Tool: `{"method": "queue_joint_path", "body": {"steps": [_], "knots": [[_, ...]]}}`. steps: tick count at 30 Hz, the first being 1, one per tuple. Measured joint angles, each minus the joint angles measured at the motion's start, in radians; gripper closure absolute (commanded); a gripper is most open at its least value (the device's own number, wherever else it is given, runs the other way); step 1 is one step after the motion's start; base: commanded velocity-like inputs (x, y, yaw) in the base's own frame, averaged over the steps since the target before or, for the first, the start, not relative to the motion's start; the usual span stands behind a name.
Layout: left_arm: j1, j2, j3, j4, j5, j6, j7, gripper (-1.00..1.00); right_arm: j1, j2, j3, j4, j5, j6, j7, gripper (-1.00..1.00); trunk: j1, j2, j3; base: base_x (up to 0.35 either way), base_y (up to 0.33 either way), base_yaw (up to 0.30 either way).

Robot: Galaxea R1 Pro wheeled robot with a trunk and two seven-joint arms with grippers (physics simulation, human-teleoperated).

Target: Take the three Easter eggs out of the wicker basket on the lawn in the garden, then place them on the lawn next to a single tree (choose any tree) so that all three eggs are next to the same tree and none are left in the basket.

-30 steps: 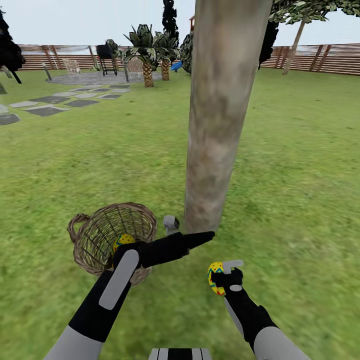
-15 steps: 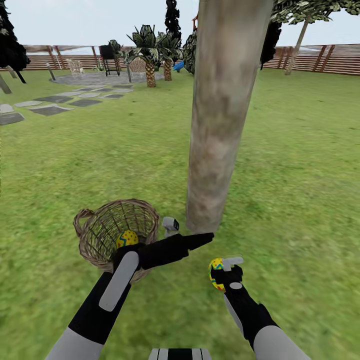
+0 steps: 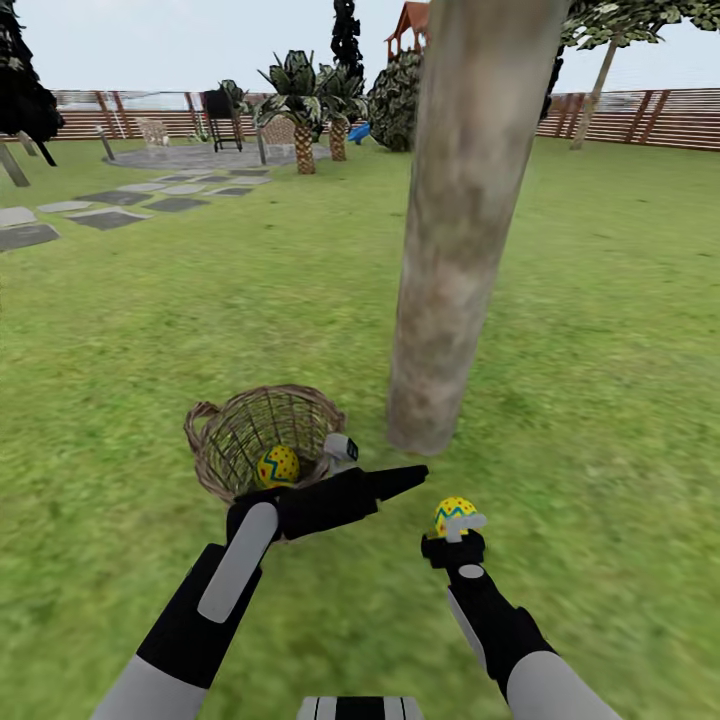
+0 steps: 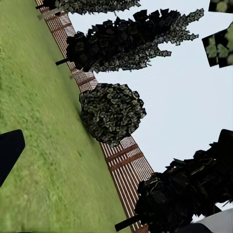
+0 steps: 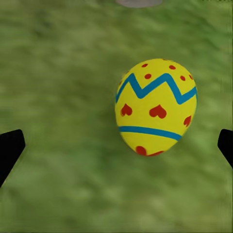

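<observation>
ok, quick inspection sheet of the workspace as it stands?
Surface: lawn, mottled green grass.
Job's things: wicker basket holds one egg in the basket; egg by the right gripper over grass near the tree.
Clutter: nothing seen.
Grippers: right gripper open, fingers apart from the egg; left gripper beside the basket, state unclear.
Cables: nothing seen.
Surroundings: fence, palms, stepping stones.
</observation>
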Motion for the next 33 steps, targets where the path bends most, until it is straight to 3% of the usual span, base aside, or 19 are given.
{"method": "queue_joint_path", "body": {"steps": [15, 18, 19, 20, 22, 23, 27, 33], "knots": [[0.0, 0.001, 0.0, 0.0, -0.001, -0.001, -0.001, -1.0, 0.0, 0.0, 0.001, -0.003, 0.0, 0.007, 0.001, -1.0, 0.0, 0.0, 0.0, 0.209, 0.184, 0.0], [0.0, 0.002, 0.0, -0.001, -0.001, -0.002, -0.001, -1.0, 0.0, -0.011, -0.004, -0.021, -0.002, 0.025, 0.128, -1.0, 0.0, 0.0, 0.0, 0.014, 0.004, 0.0], [0.001, 0.005, 0.0, -0.001, -0.001, -0.002, -0.001, -1.0, 0.0, -0.014, -0.007, -0.036, -0.006, 0.055, 0.209, -1.0, 0.0, 0.0, 0.0, 0.003, 0.001, 0.0], [0.002, 0.011, 0.003, -0.001, -0.001, -0.01, -0.001, -1.0, 0.0, -0.027, -0.032, -0.07, -0.034, 0.127, 0.344, -1.0, 0.0, 0.0, 0.0, 0.002, 0.001, 0.0], [0.003, 0.016, 0.006, 0.001, -0.003, -0.031, -0.001, -1.0, 0.0, -0.056, -0.082, -0.126, -0.071, 0.222, 0.497, -1.0, 0.0, 0.0, 0.0, 0.0, 0.0, 0.0], [0.003, 0.017, 0.007, 0.002, -0.003, -0.037, -0.001, -1.0, 0.0, -0.066, -0.092, -0.141, -0.079, 0.247, 0.537, -1.0, 0.0, 0.0, 0.0, 0.0, 0.0, 0.0], [0.003, 0.019, 0.009, 0.021, -0.005, -0.047, -0.002, -1.0, 0.0, -0.095, -0.113, -0.171, -0.092, 0.3, 0.631, -1.0, 0.0, 0.0, 0.0, 0.0, 0.0, 0.0], [0.003, 0.017, 0.013, 0.056, -0.005, -0.046, 0.002, -1.0, 0.0, -0.098, -0.117, -0.173, -0.093, 0.305, 0.641, -1.0, -0.001, 0.001, 0.012, 0.0, 0.0, 0.0]]}}
